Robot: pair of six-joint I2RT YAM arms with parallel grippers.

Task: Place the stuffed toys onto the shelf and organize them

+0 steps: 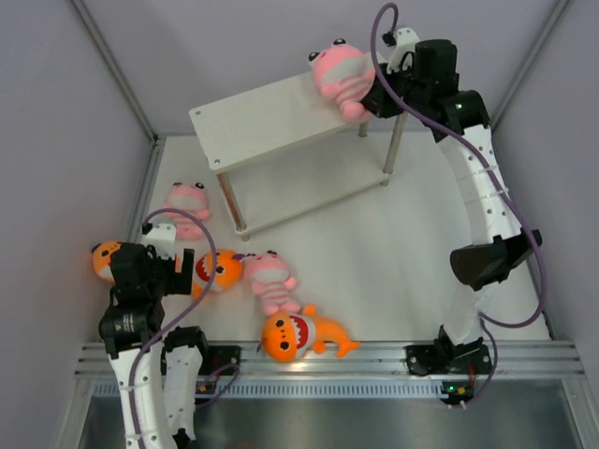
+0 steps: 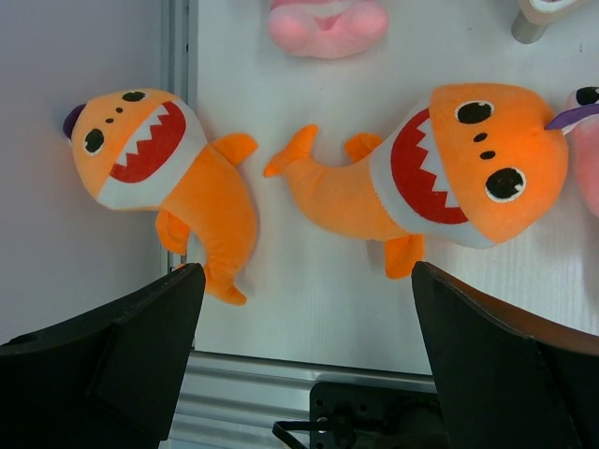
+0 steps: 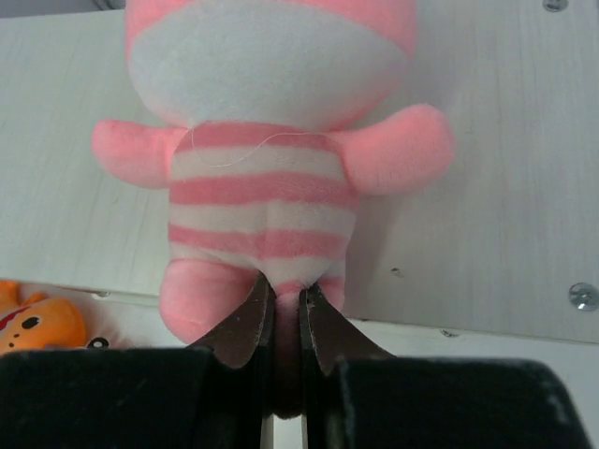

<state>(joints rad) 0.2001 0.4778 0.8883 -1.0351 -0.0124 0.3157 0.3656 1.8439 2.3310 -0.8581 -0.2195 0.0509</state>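
My right gripper (image 1: 368,101) is shut on the lower end of a pink striped toy (image 1: 341,75) and holds it at the far right corner of the pale wood shelf (image 1: 267,120). In the right wrist view the gripper (image 3: 285,292) pinches the toy (image 3: 267,168) over the shelf top (image 3: 510,178). My left gripper (image 1: 171,271) is open and empty above the table, between two orange sharks (image 1: 105,260) (image 1: 222,271). In the left wrist view the gripper (image 2: 307,281) hangs wide open below those sharks (image 2: 164,173) (image 2: 459,168). A third shark (image 1: 299,335) and two pink toys (image 1: 187,201) (image 1: 270,281) lie on the table.
Grey walls close in the table on the left, right and back. A metal rail (image 1: 374,355) runs along the near edge. A shelf leg (image 2: 535,21) shows at the top right of the left wrist view. The shelf's lower tier (image 1: 318,187) holds nothing.
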